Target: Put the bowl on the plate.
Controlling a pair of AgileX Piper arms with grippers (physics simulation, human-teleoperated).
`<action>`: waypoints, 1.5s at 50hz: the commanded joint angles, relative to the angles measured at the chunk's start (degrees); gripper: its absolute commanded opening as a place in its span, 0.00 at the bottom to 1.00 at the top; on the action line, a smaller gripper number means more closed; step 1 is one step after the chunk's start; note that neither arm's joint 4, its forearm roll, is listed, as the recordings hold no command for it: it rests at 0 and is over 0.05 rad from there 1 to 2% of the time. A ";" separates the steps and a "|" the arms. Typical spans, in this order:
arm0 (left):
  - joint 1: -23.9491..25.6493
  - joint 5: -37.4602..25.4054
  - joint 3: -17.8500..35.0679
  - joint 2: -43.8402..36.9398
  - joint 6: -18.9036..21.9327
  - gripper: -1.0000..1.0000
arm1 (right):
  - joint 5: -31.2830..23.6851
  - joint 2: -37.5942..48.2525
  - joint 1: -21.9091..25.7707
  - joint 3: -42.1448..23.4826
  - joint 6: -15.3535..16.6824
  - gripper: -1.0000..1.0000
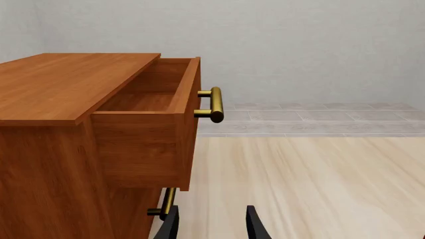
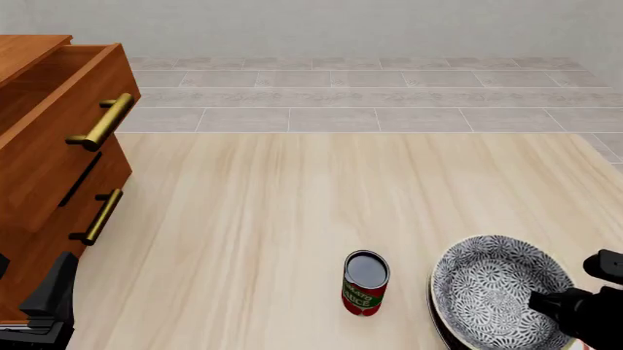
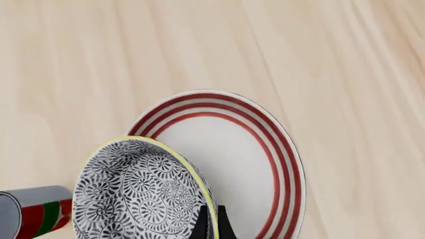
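The bowl (image 2: 497, 288), patterned blue-grey and white with a pale rim, hangs tilted at the table's near right. My right gripper (image 2: 547, 305) is shut on its rim. In the right wrist view the gripper (image 3: 211, 225) pinches the bowl (image 3: 133, 194) over the near part of the plate (image 3: 246, 164), which is white with red rings. Whether bowl and plate touch I cannot tell. In the front view the bowl hides nearly all of the plate. My left gripper (image 1: 212, 226) stands open and holds nothing, low at the near left (image 2: 47, 299) beside the dresser.
A red and green can (image 2: 365, 283) stands upright just left of the bowl, also seen as the can (image 3: 27, 211) in the right wrist view. A wooden dresser (image 2: 49, 146) with brass handles fills the left side, its top drawer (image 1: 149, 94) pulled open.
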State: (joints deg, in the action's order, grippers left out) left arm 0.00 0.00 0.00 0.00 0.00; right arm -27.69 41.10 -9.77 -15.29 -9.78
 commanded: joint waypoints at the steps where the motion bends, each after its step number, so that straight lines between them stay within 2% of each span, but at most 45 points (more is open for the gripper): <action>1: 0.00 0.00 0.00 0.00 0.00 1.00 | 1.78 0.86 -0.54 1.45 -0.24 0.00; 14: 0.00 0.00 0.00 0.00 0.00 1.00 | 3.24 2.12 -1.31 1.96 0.14 0.00; 15: 0.00 0.00 0.00 0.00 0.00 1.00 | 3.42 2.24 -1.08 2.01 -0.11 1.00; 42: 0.00 0.00 0.00 0.00 0.00 1.00 | 5.18 4.54 -2.11 1.15 0.42 1.00; 54: 0.00 0.00 0.00 0.00 0.00 1.00 | 1.29 3.62 -5.28 -4.52 3.84 1.00; 57: 0.00 0.00 0.00 0.00 0.00 1.00 | -0.34 2.85 -6.29 -6.73 5.92 1.00; 62: 0.00 0.00 0.00 0.00 0.00 1.00 | -3.71 1.52 -6.82 -11.06 7.03 1.00; 70: 0.00 0.00 0.00 0.00 0.00 1.00 | -5.52 1.20 -6.96 -14.02 8.02 1.00; 75: 0.00 0.00 0.00 0.00 0.00 1.00 | -8.55 -0.62 -6.38 -16.98 8.74 1.00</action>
State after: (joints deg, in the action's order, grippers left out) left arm 0.00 0.00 0.00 0.00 0.00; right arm -32.28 42.26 -16.07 -27.39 -2.73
